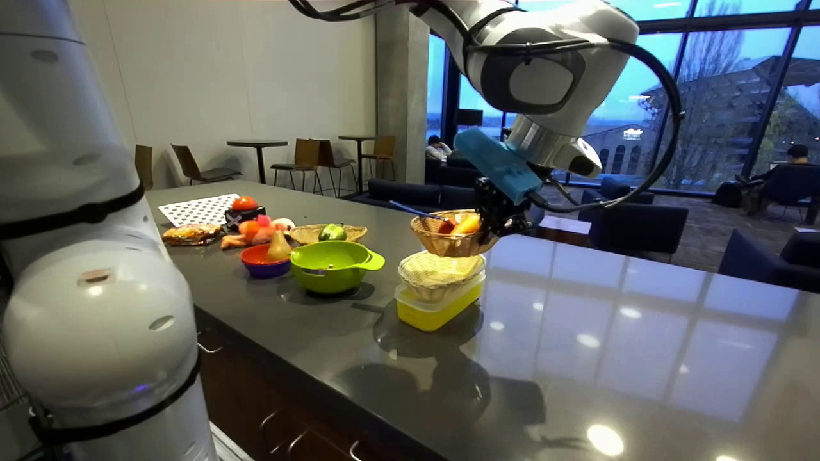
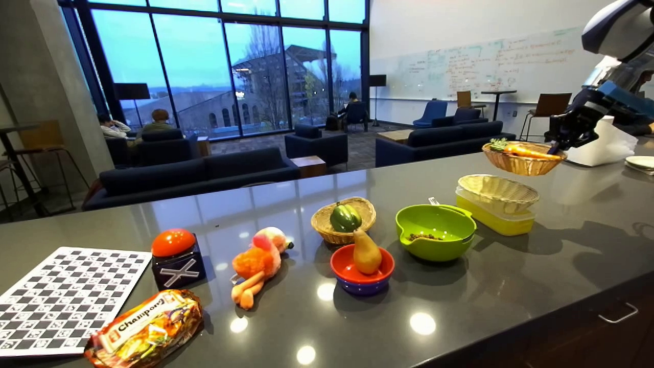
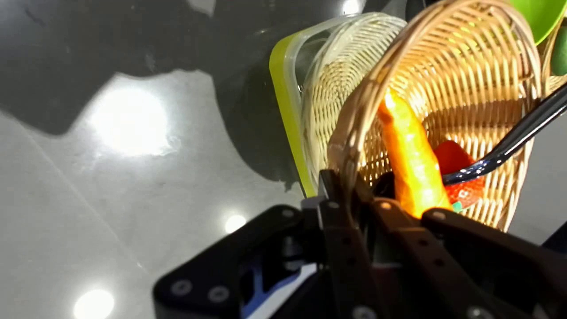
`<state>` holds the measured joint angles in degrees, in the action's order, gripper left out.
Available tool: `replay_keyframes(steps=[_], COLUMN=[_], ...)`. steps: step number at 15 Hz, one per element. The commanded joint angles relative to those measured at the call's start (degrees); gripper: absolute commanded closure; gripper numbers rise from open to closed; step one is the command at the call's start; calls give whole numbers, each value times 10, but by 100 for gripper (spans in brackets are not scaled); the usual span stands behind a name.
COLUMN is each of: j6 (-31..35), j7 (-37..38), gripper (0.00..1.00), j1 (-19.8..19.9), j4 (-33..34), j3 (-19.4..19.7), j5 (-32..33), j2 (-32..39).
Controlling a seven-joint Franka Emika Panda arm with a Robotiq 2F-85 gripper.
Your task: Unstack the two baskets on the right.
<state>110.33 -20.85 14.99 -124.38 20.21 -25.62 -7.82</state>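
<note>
Above and clear of the pale basket [image 2: 496, 190], the brown basket [image 2: 522, 166], its rim tight in the hand [image 3: 351, 190].

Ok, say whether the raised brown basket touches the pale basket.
Apart: in an exterior view, grey counter shows between the brown basket and the pale basket.

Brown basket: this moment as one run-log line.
gripper: pinching brown basket by rim | brown basket: aloft, apart from pale basket | pale basket: supported by yellow container
</note>
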Motion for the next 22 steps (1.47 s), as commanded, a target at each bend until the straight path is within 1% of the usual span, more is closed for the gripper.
replay_keyframes(steps=[1,3,8,15,22], j6=[-51,-65,-67,-68,-40], j7=[9,8,10,2,33], gripper=[98,98,98,98,98], j1=[22,28,38,67,99], j4=[23,33,46,74,104], j3=[22,30,39,50,47], j5=[-14,-19,-29,-90,-116], j2=[-1,10,35,92,137])
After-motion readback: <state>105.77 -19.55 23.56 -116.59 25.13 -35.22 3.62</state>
